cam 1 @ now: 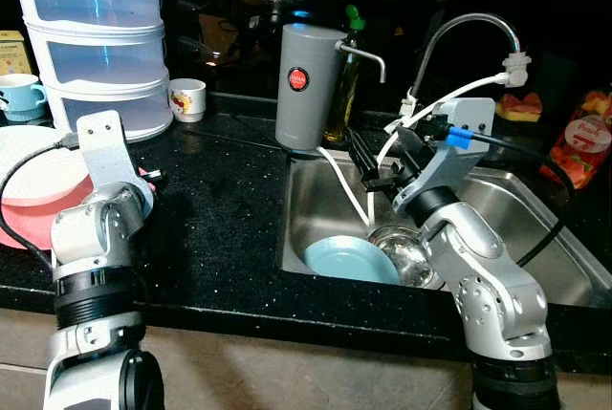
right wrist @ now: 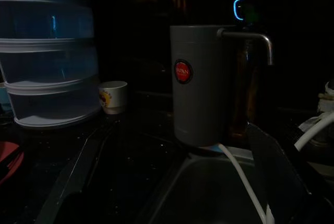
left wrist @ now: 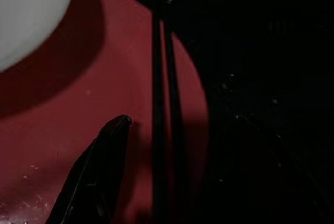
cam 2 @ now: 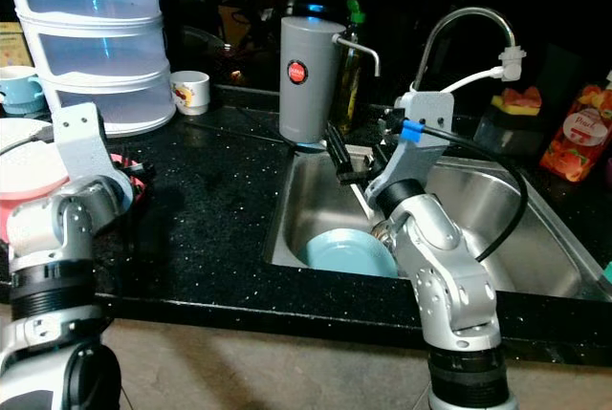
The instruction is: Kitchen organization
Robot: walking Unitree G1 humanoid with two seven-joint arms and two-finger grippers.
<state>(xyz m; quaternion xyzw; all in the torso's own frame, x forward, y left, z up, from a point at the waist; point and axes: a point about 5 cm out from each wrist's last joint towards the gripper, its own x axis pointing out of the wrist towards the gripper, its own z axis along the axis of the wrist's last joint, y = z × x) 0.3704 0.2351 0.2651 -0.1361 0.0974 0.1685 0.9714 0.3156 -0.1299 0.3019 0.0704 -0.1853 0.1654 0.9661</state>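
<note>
A light blue plate (cam 1: 346, 259) lies in the steel sink (cam 1: 535, 209) beside a shiny steel bowl (cam 1: 402, 249). My right gripper (cam 1: 371, 167) hovers open above the sink's left part, near the grey water dispenser (cam 1: 308, 85), with nothing between its fingers (right wrist: 271, 172). At the left a white plate (cam 1: 33, 166) rests on a red plate (cam 1: 19, 226). Black chopsticks (left wrist: 159, 104) lie across the red plate (left wrist: 78, 109). My left gripper (left wrist: 175, 130) hangs open just above them; one finger (left wrist: 99, 177) shows, the other is lost in the dark.
Stacked clear containers (cam 1: 96, 37), a white mug (cam 1: 186, 99) and a blue cup (cam 1: 19, 95) stand at the back left. A faucet (cam 1: 469, 26) arches over the sink, with a white hose (cam 1: 349, 190) running down. A sponge (cam 1: 519, 106) and red packet (cam 1: 583, 138) sit right.
</note>
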